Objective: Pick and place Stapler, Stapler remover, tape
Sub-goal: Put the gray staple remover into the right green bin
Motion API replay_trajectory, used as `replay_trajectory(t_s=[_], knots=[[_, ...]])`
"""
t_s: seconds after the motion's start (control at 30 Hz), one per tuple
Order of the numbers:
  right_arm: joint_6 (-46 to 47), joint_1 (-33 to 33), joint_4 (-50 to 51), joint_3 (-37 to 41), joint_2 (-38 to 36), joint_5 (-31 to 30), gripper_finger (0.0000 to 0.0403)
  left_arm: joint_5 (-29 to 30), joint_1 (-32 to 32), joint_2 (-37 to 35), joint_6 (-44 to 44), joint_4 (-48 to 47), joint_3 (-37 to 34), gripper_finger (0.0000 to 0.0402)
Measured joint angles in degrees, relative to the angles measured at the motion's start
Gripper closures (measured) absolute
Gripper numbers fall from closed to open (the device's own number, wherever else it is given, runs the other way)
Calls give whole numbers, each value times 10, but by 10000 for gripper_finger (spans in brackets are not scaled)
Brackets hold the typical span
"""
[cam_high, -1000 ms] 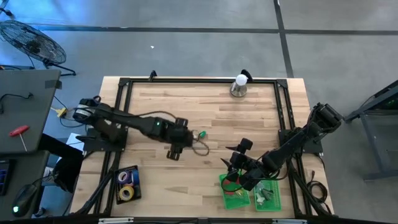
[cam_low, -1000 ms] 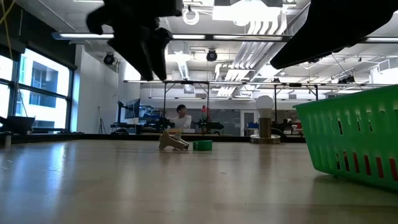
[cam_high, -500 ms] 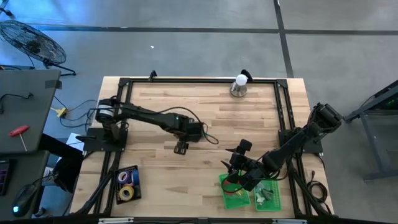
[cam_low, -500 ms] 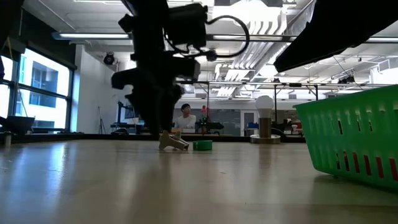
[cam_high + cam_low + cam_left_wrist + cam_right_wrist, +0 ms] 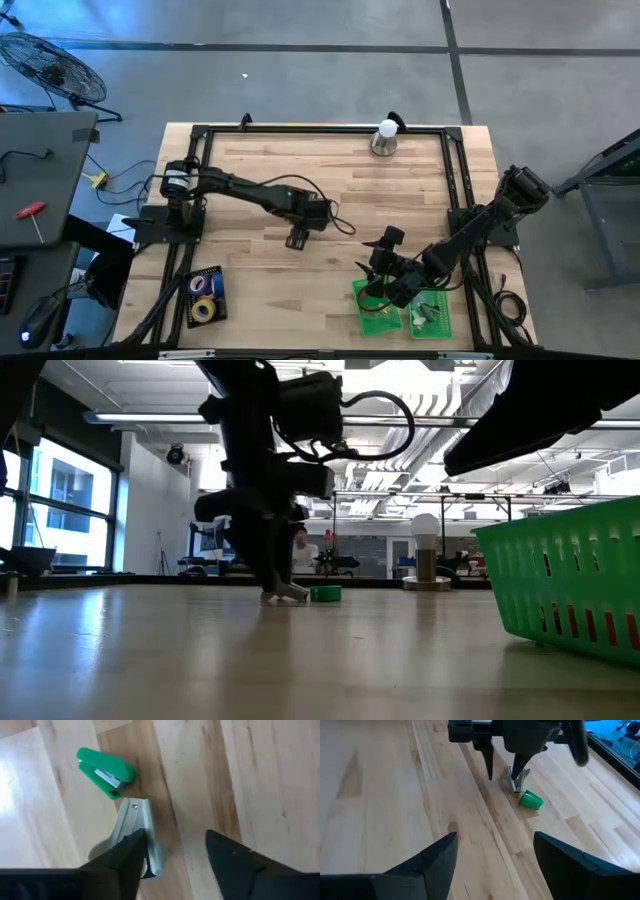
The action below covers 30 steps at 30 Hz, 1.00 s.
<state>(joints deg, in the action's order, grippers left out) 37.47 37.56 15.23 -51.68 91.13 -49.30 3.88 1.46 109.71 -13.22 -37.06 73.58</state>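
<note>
The left hand (image 5: 175,855) is low over the middle of the tabletop (image 5: 400,190), fingers apart, 1 finger touching the grey staple remover (image 5: 134,837). The green stapler (image 5: 106,772) lies just beside it. The right hand (image 5: 492,855) hangs open above the green basket (image 5: 378,318); the 3 tape rolls (image 5: 205,297) sit at the tabletop's front left corner.

The scene is lit brightly from overhead ceiling strip lights (image 5: 150,417), seen in the low view. Pale glare is thrown across the wooden desk (image 5: 20,810) in the left wrist view. The arms are rendered as dark silhouettes against the bright ceiling and the room behind.
</note>
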Motion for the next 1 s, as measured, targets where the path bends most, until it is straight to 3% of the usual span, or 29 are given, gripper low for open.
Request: replay_trajectory(t_s=[0.1, 0.2, 0.27, 1.0], knots=[[0, 0, 0, 0, 0, 0, 151, 1, -1, 0, 4, 0, 0, 264], [0, 0, 0, 0, 0, 0, 151, 1, -1, 0, 8, 0, 0, 358], [0, 0, -1, 0, 0, 0, 151, 1, -5, 0, 18, -4, 0, 385], [0, 5, -1, 0, 0, 2, 151, 71, 48, -23, 61, -31, -4, 401]])
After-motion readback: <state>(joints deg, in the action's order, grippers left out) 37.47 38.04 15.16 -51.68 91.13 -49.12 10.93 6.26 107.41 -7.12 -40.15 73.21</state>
